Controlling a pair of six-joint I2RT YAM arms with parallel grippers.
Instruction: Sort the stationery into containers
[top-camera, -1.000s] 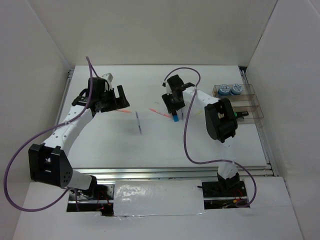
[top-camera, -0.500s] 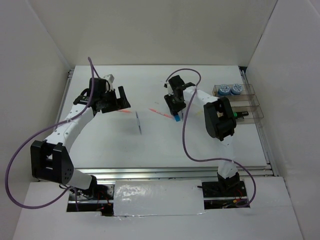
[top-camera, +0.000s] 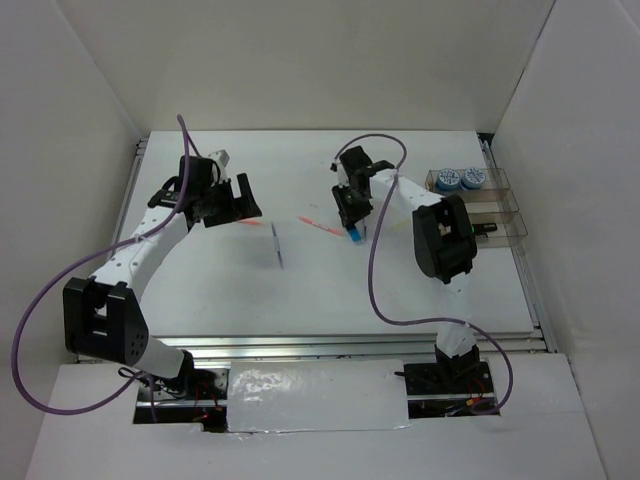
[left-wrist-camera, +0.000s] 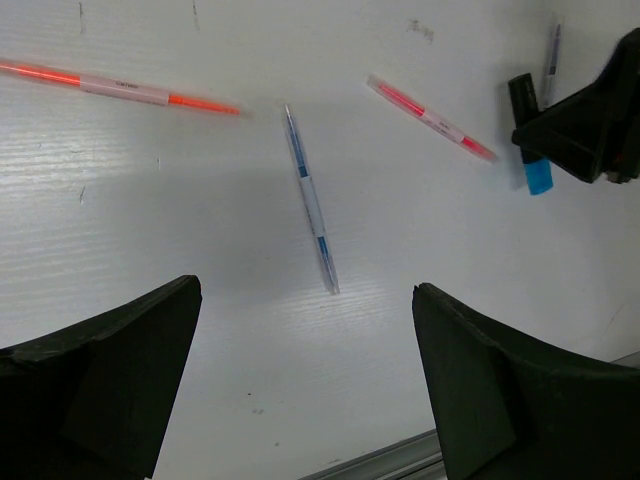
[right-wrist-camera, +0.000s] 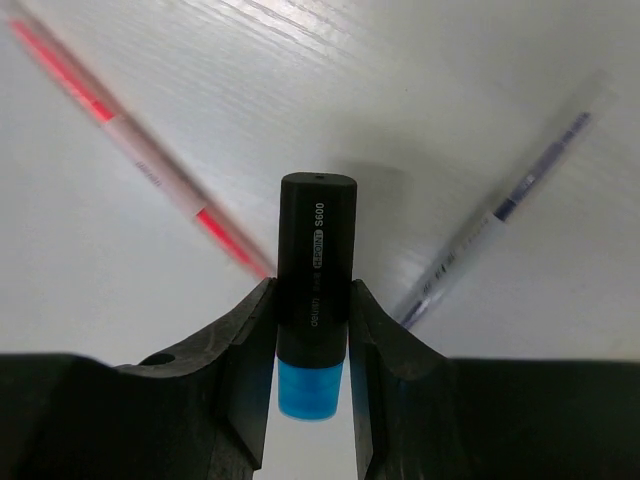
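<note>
Showing the right gripper (right-wrist-camera: 311, 288) astride the blue-capped highlighter (right-wrist-camera: 316, 245), which is held well to the left of the clear organiser tray (top-camera: 510, 212). The highlighter's long axis runs straight down the gap between the jaws. Its blue cap is toward the wrist and its black butt end points away, so the jaws meet the barrel square across its width. The jaws stand at the barrel's width and both inner faces appear to touch it. It is just off the desk. An orange stick (right-wrist-camera: 120, 135) passes just beside the barrel on one side and a silver pen (right-wrist-camera: 490, 225) on the other, both outside the jaws. The right arm is much the nearer to the tray, so the coming carry is judged to run rightward to a compartment, probably with a turn to match the compartment's length. The left gripper (top-camera: 236, 198), farther from the tray, hangs with jaws fully spread and empty near a second silver pen (left-wrist-camera: 310, 205).
</note>
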